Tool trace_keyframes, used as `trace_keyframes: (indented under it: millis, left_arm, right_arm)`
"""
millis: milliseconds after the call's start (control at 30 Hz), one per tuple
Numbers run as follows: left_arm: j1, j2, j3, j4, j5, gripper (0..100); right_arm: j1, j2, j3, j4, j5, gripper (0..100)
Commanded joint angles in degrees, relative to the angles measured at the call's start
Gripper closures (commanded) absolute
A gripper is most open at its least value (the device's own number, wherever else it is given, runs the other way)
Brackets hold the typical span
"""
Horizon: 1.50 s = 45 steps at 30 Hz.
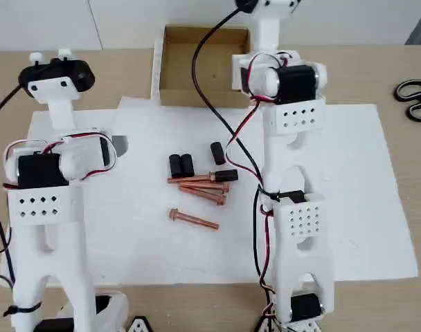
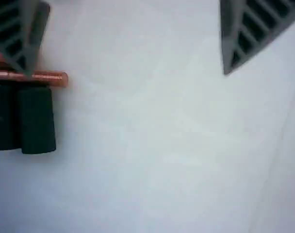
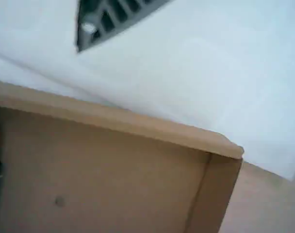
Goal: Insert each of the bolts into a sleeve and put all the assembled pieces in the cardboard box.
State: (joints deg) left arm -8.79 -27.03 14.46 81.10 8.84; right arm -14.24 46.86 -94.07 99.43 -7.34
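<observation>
The job is looking barely begun. In the high view the copper bolts (image 1: 200,185) are lying bunched in the middle of the frame on the white sheet (image 1: 349,180), with one more bolt (image 1: 193,218) lying apart just below them. Two black sleeves (image 1: 181,164) are sitting side by side just above the bunch, and a third sleeve (image 1: 217,152) is lying up and to the right of them. A fourth sleeve (image 1: 226,176) is sitting at the right end of the top bolt; it may already be on that bolt, though I cannot tell for sure.

The cardboard box (image 1: 170,66) is waiting at the top centre, and the part of its floor showing from above is looking bare. A reddish and dark sliver is showing at the left edge of the right wrist view, too little to name.

The left gripper (image 2: 125,73) is hanging spread wide over the sheet and gripping nothing, with the pair of sleeves and a bolt at the left of its view. The right gripper (image 1: 242,75) is sitting at the box's right wall; whether it is spread or closed I cannot tell.

Nearly all the inserting and boxing is remaining, I judge.
</observation>
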Motion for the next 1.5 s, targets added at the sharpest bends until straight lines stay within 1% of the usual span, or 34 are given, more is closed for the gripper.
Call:
trace_keyframes:
  millis: [0,167,267,367,533,667,767,833,933,1000,1100,1200,1300,1367,1467]
  left_arm:
    - [0.4,-1.4,-0.2,-0.7,-0.3,76]
    - [0.4,-1.6,-0.2,-0.7,-0.3,76]
    - [0.4,-1.4,-0.2,-0.6,-0.3,76]
    - [0.4,-1.4,-0.2,0.1,-0.3,76]
    - [0.4,-1.4,-0.1,0.3,-0.2,76]
    - [0.4,-1.4,0.7,0.1,-0.1,76]
    - [0.4,-1.4,2.2,-0.2,0.0,76]
    - [0.4,-1.4,3.0,-0.5,1.1,76]
    - [0.4,-1.4,3.9,-2.2,4.1,76]
    - [2.1,-1.8,3.9,-2.2,8.3,76]
    - [6.9,-1.4,4.4,0.1,19.3,76]
    - [13.0,-1.8,7.6,-1.0,26.1,76]
    - [18.5,-1.4,12.6,-1.3,32.9,76]
    - [23.0,-1.3,15.6,-1.9,35.1,76]
    - [26.8,-1.3,18.9,-3.4,35.4,76]
  right_arm:
    - [0.6,-4.7,-1.9,1.3,0.1,70.2]
    - [-2.8,-10.4,-1.6,1.3,2.9,70.3]
    - [-3.4,-15.3,6.2,1.2,2.9,70.3]
    - [-3.1,-22.7,20.4,1.2,2.9,70.3]
    - [-3.6,-39.2,49.5,1.0,2.9,70.3]
    - [-5.7,-50.6,71.6,0.9,2.9,70.3]
    - [-6.5,-55.4,84.2,0.8,2.9,70.3]
    - [-6.5,-56.8,89.4,0.8,2.9,70.3]
    - [-5.4,-57.4,92.2,0.7,2.9,70.3]
    - [-3.5,-57.7,92.2,0.6,2.9,70.3]
    - [0.5,-57.7,92.4,0.6,2.9,70.3]
    - [4.8,-57.7,92.4,0.6,2.9,70.2]
    - [7.2,-57.7,92.4,0.6,2.9,70.1]
    - [7.4,-57.8,92.4,0.6,2.9,70.1]
    - [7.2,-57.8,92.4,0.6,2.9,70.1]
